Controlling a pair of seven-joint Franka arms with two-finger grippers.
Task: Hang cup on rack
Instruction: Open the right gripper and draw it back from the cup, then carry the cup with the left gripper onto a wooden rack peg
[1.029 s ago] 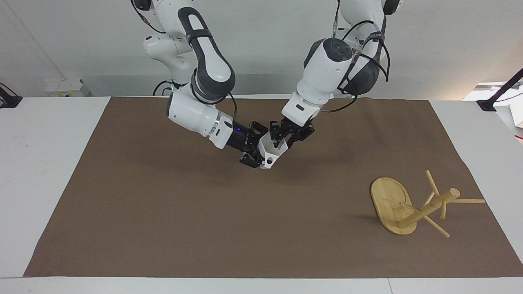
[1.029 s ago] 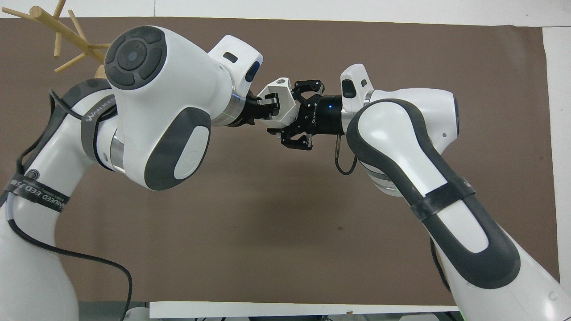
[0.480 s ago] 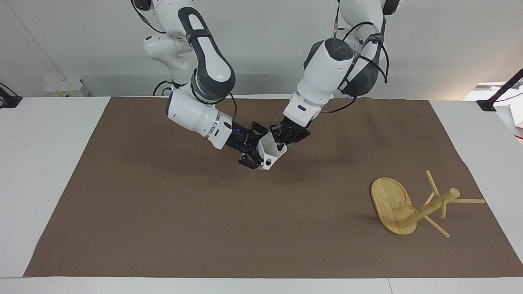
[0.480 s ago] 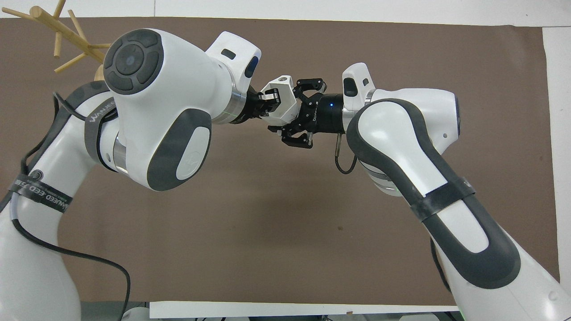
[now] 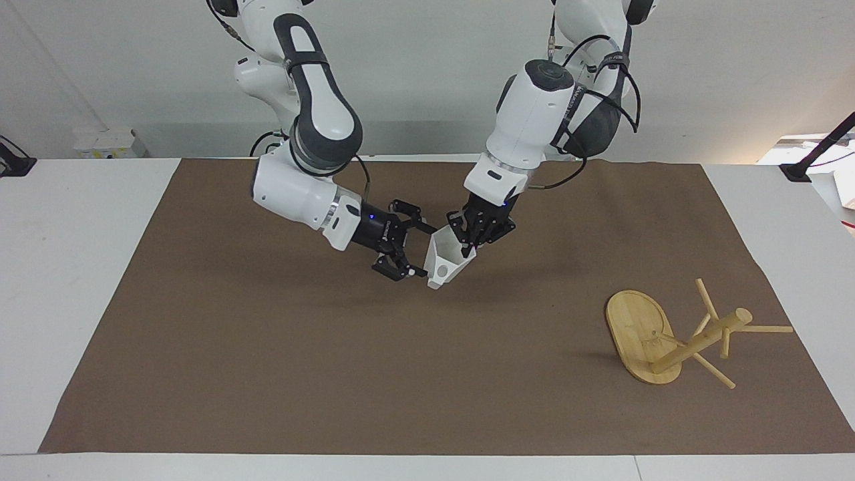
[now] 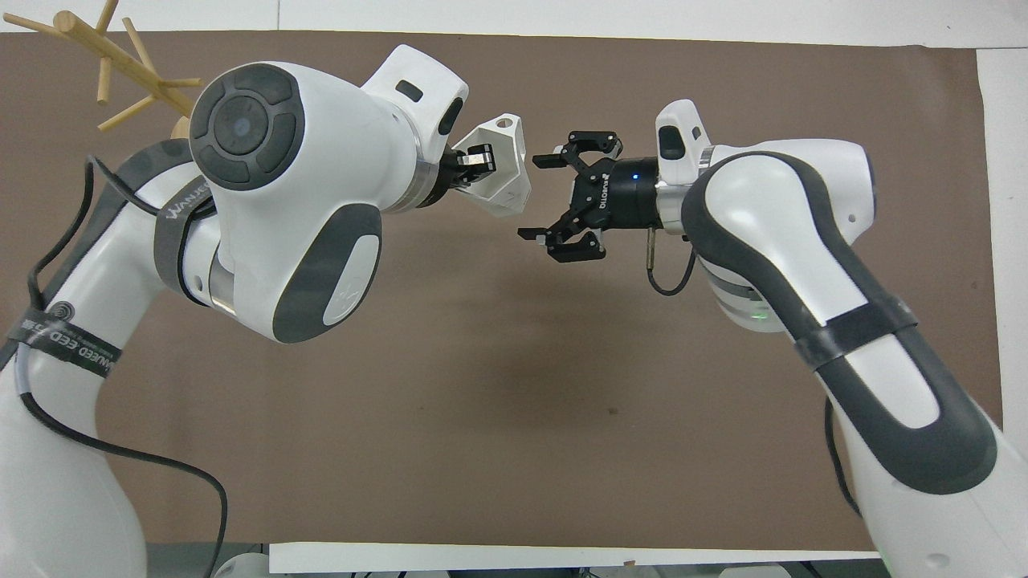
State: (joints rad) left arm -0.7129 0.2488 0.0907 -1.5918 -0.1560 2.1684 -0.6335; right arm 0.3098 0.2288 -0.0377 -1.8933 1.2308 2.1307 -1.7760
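Note:
The white faceted cup (image 5: 443, 264) hangs in the air over the middle of the brown mat, tilted, with its handle loop turned away from the robots. My left gripper (image 5: 468, 250) is shut on its rim; it also shows in the overhead view (image 6: 480, 162) with the cup (image 6: 504, 175). My right gripper (image 5: 422, 252) is open and empty, a short gap from the cup's base, and shows in the overhead view (image 6: 533, 197) too. The bamboo rack (image 5: 698, 342) stands upright, resting flat on its oval base (image 5: 634, 326), toward the left arm's end. Its pegs (image 6: 112, 60) show in the overhead view.
A brown mat (image 5: 300, 374) covers most of the white table (image 5: 80, 267). A black clamp stand (image 5: 818, 157) sits at the table's corner by the left arm's end.
My right gripper let go of the cup, opened and drew back toward its own side. My left gripper closed on the rim and now carries the cup alone, tilted lower.

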